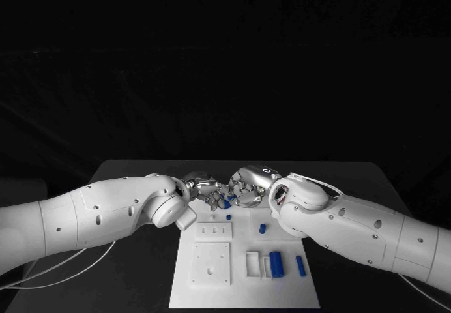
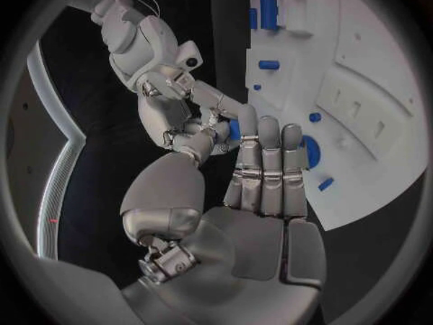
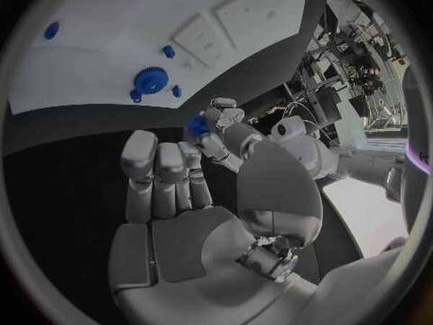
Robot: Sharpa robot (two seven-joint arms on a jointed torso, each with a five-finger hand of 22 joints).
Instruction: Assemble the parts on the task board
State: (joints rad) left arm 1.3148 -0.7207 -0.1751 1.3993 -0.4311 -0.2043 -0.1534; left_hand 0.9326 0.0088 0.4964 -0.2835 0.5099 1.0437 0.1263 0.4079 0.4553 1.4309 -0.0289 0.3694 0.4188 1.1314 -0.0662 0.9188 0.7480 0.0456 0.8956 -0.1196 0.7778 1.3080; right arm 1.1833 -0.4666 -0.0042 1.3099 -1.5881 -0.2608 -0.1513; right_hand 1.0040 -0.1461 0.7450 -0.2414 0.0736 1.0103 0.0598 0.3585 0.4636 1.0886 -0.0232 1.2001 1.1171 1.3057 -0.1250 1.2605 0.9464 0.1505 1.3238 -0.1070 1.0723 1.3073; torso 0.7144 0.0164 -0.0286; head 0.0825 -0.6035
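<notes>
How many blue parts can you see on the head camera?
5: a thick cylinder and a thin cylinder at the task board's near right, a small piece and a tiny piece mid-board, one blue part between the left hand and right hand. More may hide under them.

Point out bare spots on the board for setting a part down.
The task board is bare along its near edge, below the recessed white plate, and along its near right side beyond the blue pegs. It is crowded at the far edge, where the left hand and right hand meet.
</notes>
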